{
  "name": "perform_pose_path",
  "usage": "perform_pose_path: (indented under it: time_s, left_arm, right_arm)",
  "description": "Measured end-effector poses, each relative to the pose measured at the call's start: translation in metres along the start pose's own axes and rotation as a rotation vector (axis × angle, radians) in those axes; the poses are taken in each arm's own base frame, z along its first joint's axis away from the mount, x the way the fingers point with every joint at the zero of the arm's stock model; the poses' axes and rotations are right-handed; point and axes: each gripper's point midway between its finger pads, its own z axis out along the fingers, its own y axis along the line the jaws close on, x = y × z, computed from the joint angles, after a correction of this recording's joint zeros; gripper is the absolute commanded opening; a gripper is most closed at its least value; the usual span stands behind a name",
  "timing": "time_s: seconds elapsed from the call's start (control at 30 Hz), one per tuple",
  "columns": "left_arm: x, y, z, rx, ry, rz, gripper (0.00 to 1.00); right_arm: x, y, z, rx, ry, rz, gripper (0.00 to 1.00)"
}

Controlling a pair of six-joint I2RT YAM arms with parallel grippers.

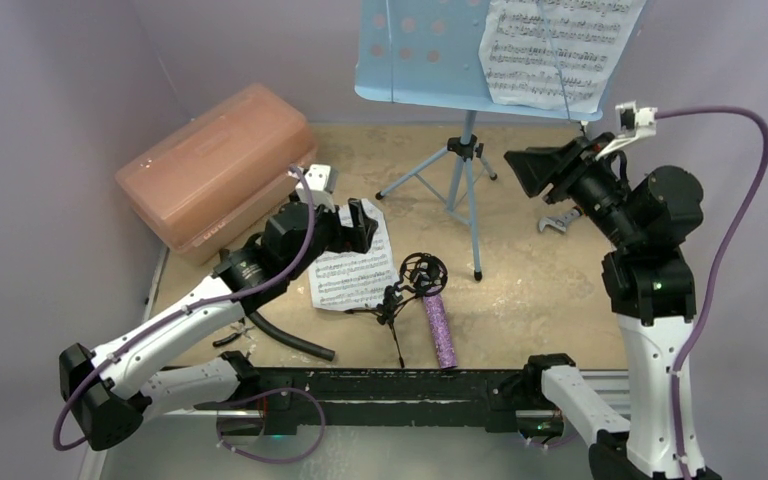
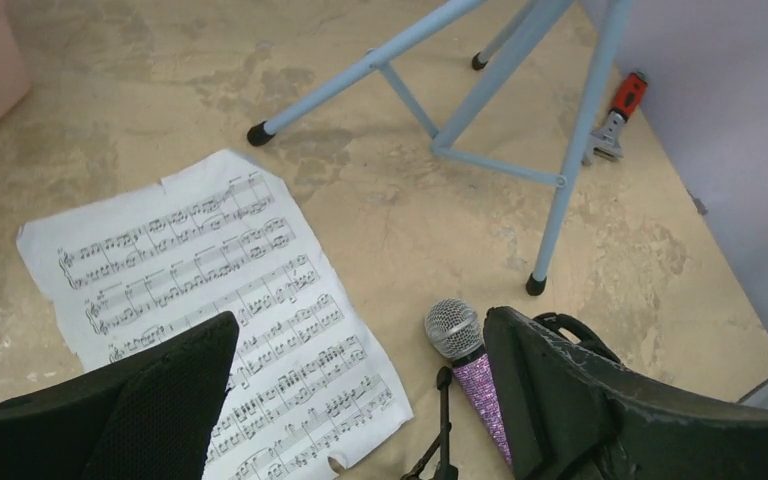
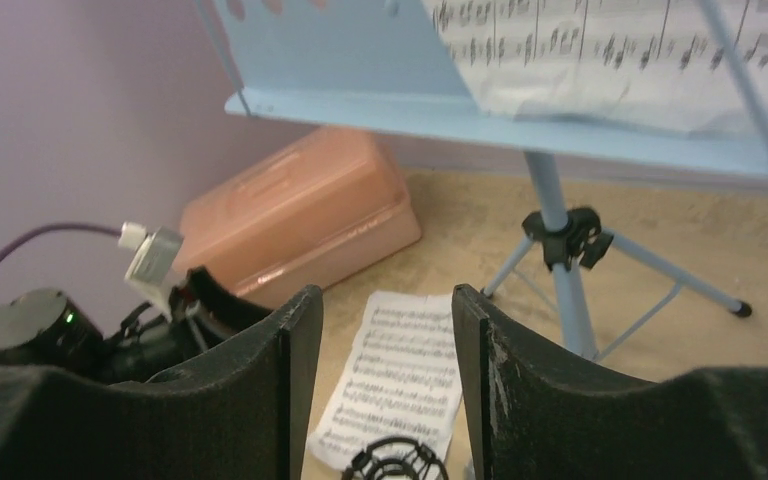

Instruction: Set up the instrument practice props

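Pink translucent box (image 1: pixel 215 170) was recorded at the far left of the tan counter (image 1: pixel 540 280), lid closed, near the purple wall. A black curved hose (image 1: pixel 290 338) was noted lying flat near the front edge, apart from the box. A red-handled wrench (image 2: pixel 620 112) was logged at the right, close to the wall.

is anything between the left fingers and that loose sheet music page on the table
Nothing visible. The left gripper hangs open right above the loose page, and the paper between its fingers is bare. The purple microphone and the black mic stand lie just off the page's edge, close to one corner but not on the part under the fingers.
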Motion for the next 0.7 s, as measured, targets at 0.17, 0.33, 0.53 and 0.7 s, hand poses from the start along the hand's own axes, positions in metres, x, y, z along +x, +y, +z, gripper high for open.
perform_pose_path:
  time_s: [0.17,0.33,0.53,0.7]
  left_arm:
    - [0.027,0.010,0.018,-0.075,0.079,-0.049,0.99]
    - [0.064,0.016,0.041,-0.107,0.198,-0.100,0.99]
    - [0.091,0.040,0.074,-0.119,0.306,-0.310,0.99]
    - [0.123,0.068,0.091,-0.140,0.417,-0.494,0.99]
  right_arm:
    - [0.038,0.001,-0.017,-0.028,0.062,0.039,0.59]
    - [0.067,-0.003,-0.029,-0.022,0.128,0.080,0.61]
    - [0.092,-0.013,-0.030,0.004,0.202,0.124,0.66]
    - [0.109,-0.020,-0.028,0.018,0.261,0.160,0.69]
